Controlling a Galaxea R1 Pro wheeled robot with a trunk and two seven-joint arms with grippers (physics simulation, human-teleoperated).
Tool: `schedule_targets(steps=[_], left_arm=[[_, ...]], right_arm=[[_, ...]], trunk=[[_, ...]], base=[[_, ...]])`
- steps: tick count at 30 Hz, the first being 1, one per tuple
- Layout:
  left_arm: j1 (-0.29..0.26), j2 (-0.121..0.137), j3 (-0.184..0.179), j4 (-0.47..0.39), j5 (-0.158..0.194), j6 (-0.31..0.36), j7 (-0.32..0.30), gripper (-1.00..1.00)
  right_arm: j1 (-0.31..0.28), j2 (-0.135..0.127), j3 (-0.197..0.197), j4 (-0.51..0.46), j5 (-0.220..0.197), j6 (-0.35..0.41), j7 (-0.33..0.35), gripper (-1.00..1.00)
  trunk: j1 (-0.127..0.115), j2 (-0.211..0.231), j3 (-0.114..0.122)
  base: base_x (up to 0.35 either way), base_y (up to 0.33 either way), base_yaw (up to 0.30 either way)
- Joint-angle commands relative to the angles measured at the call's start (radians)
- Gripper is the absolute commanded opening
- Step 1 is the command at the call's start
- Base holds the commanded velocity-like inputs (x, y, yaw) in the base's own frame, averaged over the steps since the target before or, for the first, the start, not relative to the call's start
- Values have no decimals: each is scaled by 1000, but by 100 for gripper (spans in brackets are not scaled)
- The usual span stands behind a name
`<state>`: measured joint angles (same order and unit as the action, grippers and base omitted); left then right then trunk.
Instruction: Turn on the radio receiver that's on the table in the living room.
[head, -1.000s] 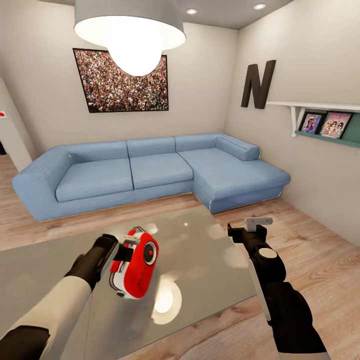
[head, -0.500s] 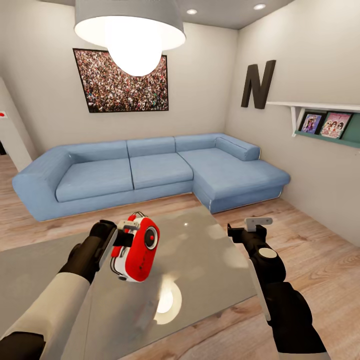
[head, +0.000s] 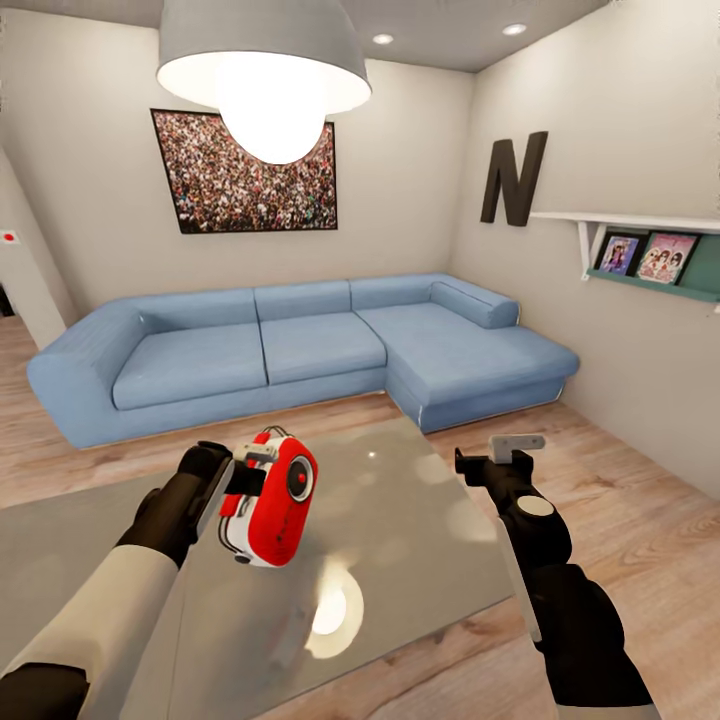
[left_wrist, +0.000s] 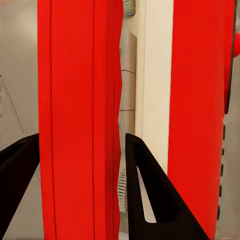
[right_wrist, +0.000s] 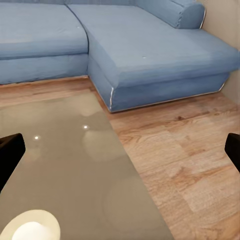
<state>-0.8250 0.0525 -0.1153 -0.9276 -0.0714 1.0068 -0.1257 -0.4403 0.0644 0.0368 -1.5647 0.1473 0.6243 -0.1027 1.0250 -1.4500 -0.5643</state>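
Above the near-left part of the table (head: 420, 500), the radio receiver (head: 270, 510) is hanging in the air, lifted clear of the glossy top and tilted, its long axis running from upper right to lower left in the head view. The left gripper (head: 240, 480) is clamping it from the left side, near its upper end; in the left wrist view the dark fingers (left_wrist: 150, 200) are sitting on either side of a red slab of the radio's body (left_wrist: 80, 120), so the jaws are closing on the radio itself. The round dial (head: 299, 482) is facing up and to the right, away from the holding arm and toward the free one. The right gripper (head: 505, 445) is hovering over the table's right edge, well apart from the radio, its fingertips (right_wrist: 10, 150) spread wide at the borders of its own camera with nothing between them. By my judgement, the dial lies to the right arm's left, so that arm is the one placed to reach across and press it.
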Motion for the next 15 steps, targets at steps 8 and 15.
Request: schedule_targets(steps=[8,15], left_arm=[[0,14,0,8,2,0,0,-100],[0,16,0,10,2,-1,0,-100]], right_arm=[[0,0,0,0,0,0,0,100],[0,0,0,0,0,0,0,100]], trunk=[[0,0,13],[0,0,23]], base=[[0,0,0],[0,0,0]])
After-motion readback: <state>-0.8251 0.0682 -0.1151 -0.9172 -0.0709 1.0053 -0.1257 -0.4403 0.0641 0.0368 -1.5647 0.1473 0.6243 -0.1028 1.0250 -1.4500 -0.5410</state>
